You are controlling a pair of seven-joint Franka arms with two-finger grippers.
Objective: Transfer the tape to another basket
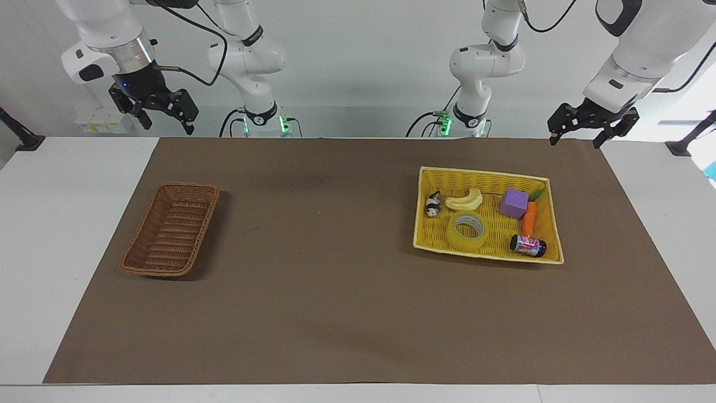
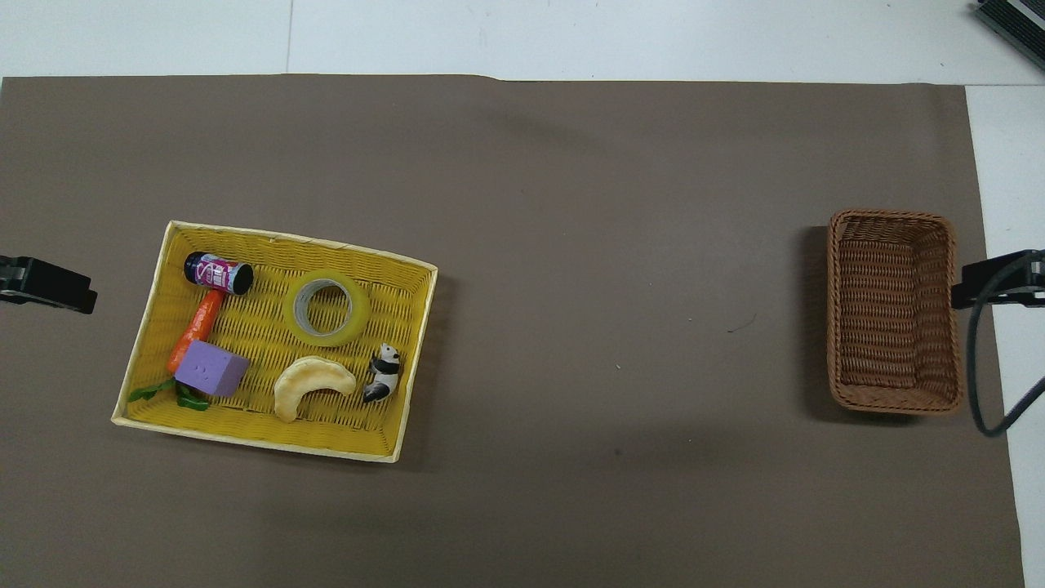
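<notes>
Left gripper point(image 1: 576, 137): raised midway between the mat's long edges, at the left arm's end of the table, fingers spread, holding nothing.
Right gripper point(image 1: 162, 120): raised at the right arm's end, midway between the mat's long edges, fingers spread, holding nothing.
Tape point(image 1: 467, 231): lying flat, core hole upward, in the yellow basket, along the wall farthest from the robots.
Yellow basket point(image 1: 481, 177): on the brown mat point(image 1: 335, 302), toward the left arm's end.
Banana point(image 1: 465, 200): in the yellow basket, just beside the tape, nearer to the robots than it.
Panda figure point(image 1: 433, 204): beside the banana, by the basket wall that faces the middle of the table.
Purple cube point(image 1: 513, 202): in the yellow basket, touching the carrot.
Carrot point(image 1: 529, 217): lying between the cube and the can, green top at the corner nearest the robots.
Small can point(image 1: 527, 245): on its side in the corner farthest from the robots, beside the tape.
Brown wicker basket point(image 1: 170, 228): on the mat toward the right arm's end, well apart from the yellow basket, nothing in it.
</notes>
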